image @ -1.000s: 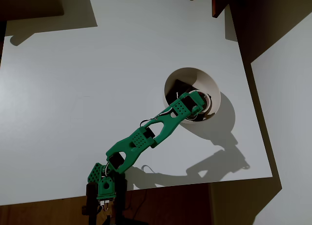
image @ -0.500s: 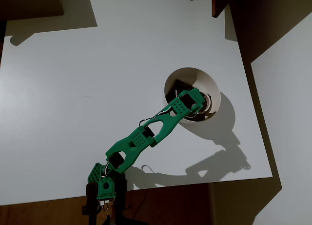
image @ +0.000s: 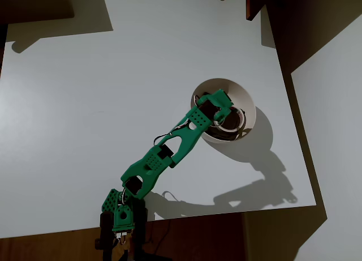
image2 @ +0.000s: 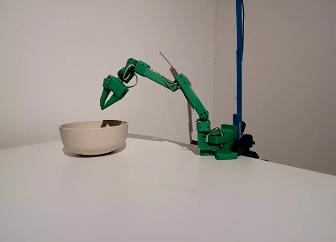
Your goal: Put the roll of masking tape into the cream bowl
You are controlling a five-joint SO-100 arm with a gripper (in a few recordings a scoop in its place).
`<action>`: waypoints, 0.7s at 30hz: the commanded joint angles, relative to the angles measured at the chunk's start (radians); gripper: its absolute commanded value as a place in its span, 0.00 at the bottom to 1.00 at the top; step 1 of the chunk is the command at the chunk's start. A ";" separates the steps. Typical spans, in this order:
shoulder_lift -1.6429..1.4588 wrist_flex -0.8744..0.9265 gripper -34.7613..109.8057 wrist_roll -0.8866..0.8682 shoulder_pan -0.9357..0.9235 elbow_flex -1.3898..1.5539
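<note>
1. One tool (image2: 106, 104) is all I have, and in the fixed view it hangs above the cream bowl (image2: 93, 137), clear of the rim, its two fingers closed and nothing between them.
2. Directly beneath my tool, in the overhead view, the roll of masking tape (image: 231, 120) lies flat on the bowl's floor, just off my fingertips toward the right wall; my tool (image: 218, 104) covers part of the bowl's near side.
3. Something dark sits in the bowl under and beside my tool; I cannot tell what it is.
4. My judgement: the roll is in the bowl, so the task looks done, and what is left is to lift away without catching the rim.
5. Handling, as a judgement: the roll should be light and fairly stiff, a card core wound with paper tape, so it will not crush under a modest squeeze, though its outer face may be a touch slick.
6. Were I to take it again, I would put one finger down through the wide hole and the other outside, pinching the ring's wall, since lying flat it offers little edge to a grip across its width.
7. The bowl's sloping walls could let the roll slide if nudged; the worktop (image: 113, 91) around it is bare.
</note>
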State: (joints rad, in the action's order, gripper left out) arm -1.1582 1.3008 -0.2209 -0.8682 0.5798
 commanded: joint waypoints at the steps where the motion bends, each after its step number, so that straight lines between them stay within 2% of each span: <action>1: -0.222 0.064 0.18 -0.003 0.064 -0.087; 16: -0.647 0.494 0.18 0.100 0.548 -0.081; 21: -0.769 0.560 0.18 0.109 0.672 -0.011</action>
State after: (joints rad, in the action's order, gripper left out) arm -1.7794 1.7763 -0.1089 -0.2562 0.5522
